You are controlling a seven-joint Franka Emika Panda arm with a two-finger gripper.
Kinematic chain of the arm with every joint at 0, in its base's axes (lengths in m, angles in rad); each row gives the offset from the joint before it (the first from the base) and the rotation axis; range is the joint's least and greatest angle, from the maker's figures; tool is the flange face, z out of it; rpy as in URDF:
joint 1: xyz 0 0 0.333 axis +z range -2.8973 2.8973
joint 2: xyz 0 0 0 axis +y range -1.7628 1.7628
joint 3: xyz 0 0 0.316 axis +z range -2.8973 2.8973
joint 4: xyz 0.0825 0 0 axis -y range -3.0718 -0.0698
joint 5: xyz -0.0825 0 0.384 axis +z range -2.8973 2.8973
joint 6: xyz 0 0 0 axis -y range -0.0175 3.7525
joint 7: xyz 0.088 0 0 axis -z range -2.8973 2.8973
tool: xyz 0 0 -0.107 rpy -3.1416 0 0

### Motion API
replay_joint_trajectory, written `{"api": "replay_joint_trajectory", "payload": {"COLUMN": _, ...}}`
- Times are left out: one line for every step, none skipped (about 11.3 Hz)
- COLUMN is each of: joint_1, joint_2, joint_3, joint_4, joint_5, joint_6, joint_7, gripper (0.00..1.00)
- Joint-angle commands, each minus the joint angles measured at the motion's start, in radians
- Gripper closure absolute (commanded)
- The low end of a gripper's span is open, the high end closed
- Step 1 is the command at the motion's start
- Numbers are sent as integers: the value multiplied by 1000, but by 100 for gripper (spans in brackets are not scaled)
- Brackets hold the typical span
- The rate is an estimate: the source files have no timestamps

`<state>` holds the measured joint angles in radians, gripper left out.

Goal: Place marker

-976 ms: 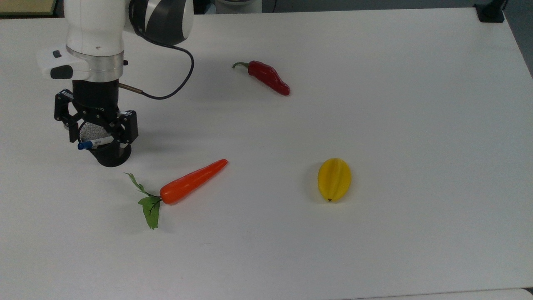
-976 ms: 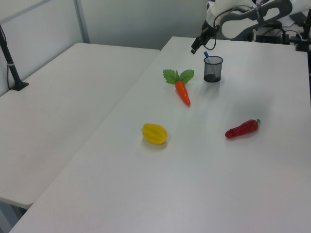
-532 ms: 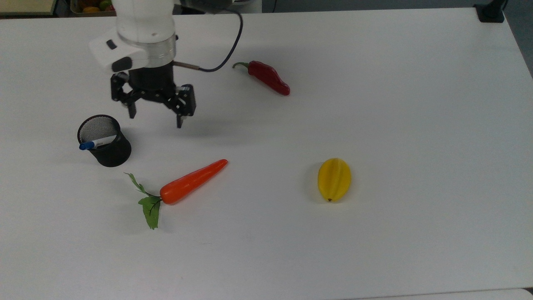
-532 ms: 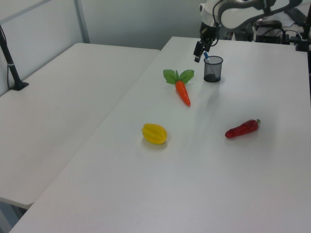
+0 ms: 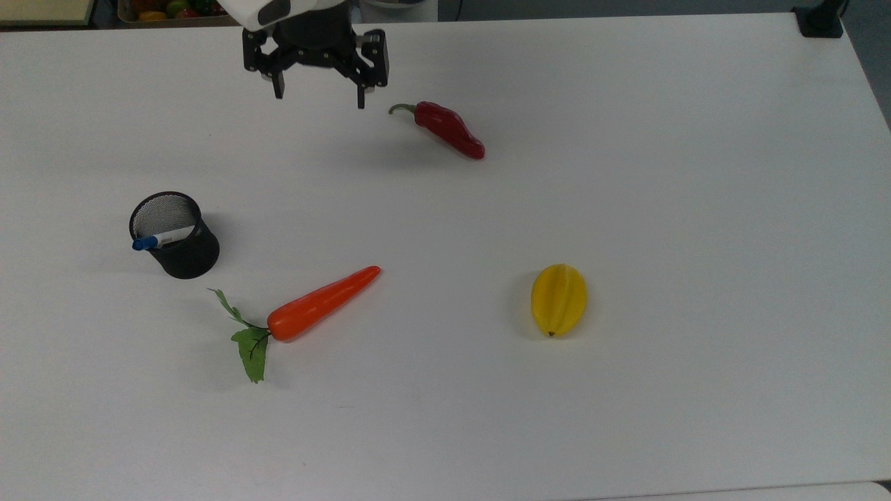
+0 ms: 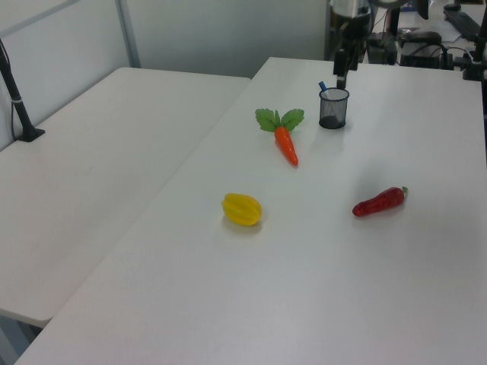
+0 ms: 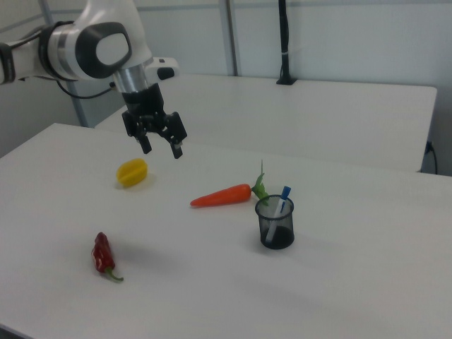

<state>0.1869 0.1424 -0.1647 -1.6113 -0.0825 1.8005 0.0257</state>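
The marker [image 5: 159, 239], white with a blue cap, stands tilted inside a black mesh cup [image 5: 182, 254] on the top view's left; its blue cap pokes over the rim. The marker [image 7: 280, 201] also leans in the cup [image 7: 276, 226] in the right view, and its cap [image 6: 322, 86] shows above the cup [image 6: 333, 109] in the left view. My gripper [image 5: 319, 92] hangs open and empty near the top edge of the top view, far from the cup and just left of the red chili. In the right view the gripper [image 7: 162, 148] is raised above the table.
On the white table [image 5: 696, 209] lie a red chili pepper [image 5: 447, 129], an orange carrot with green leaves [image 5: 321, 303] and a yellow star fruit [image 5: 559, 298]. The carrot lies close to the cup. A second table [image 6: 91, 152] adjoins on the left view's left.
The gripper left the cup, where it hovered over the marker, and rose up and to the top view's right, ending beside the chili. The marker stays in the cup.
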Motion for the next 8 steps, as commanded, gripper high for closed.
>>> {"api": "replay_joint_trajectory", "payload": {"joint_1": 0, "joint_2": -151, "joint_3": -1, "joint_4": -113, "joint_5": 6, "joint_6": -94, "joint_7": -75, "gripper": 0}}
{"api": "replay_joint_trajectory", "payload": {"joint_1": -7, "joint_2": -180, "joint_3": 7, "joint_4": -122, "joint_5": 7, "joint_6": -111, "joint_7": -75, "gripper": 0}}
{"api": "replay_joint_trajectory", "payload": {"joint_1": -10, "joint_2": -187, "joint_3": 7, "joint_4": -124, "joint_5": 7, "joint_6": -115, "joint_7": -75, "gripper": 0}}
{"api": "replay_joint_trajectory", "payload": {"joint_1": -9, "joint_2": -185, "joint_3": 7, "joint_4": -125, "joint_5": 7, "joint_6": -112, "joint_7": -73, "gripper": 0}}
{"api": "replay_joint_trajectory", "payload": {"joint_1": -10, "joint_2": -172, "joint_3": 2, "joint_4": -113, "joint_5": 7, "joint_6": -104, "joint_7": -73, "gripper": 0}}
{"api": "replay_joint_trajectory", "payload": {"joint_1": -12, "joint_2": -162, "joint_3": 2, "joint_4": -102, "joint_5": 7, "joint_6": -104, "joint_7": -73, "gripper": 0}}
{"api": "replay_joint_trajectory", "payload": {"joint_1": -11, "joint_2": -152, "joint_3": 1, "joint_4": -95, "joint_5": 7, "joint_6": -108, "joint_7": -70, "gripper": 0}}
{"api": "replay_joint_trajectory", "payload": {"joint_1": -9, "joint_2": -150, "joint_3": 1, "joint_4": -95, "joint_5": 7, "joint_6": -112, "joint_7": -70, "gripper": 0}}
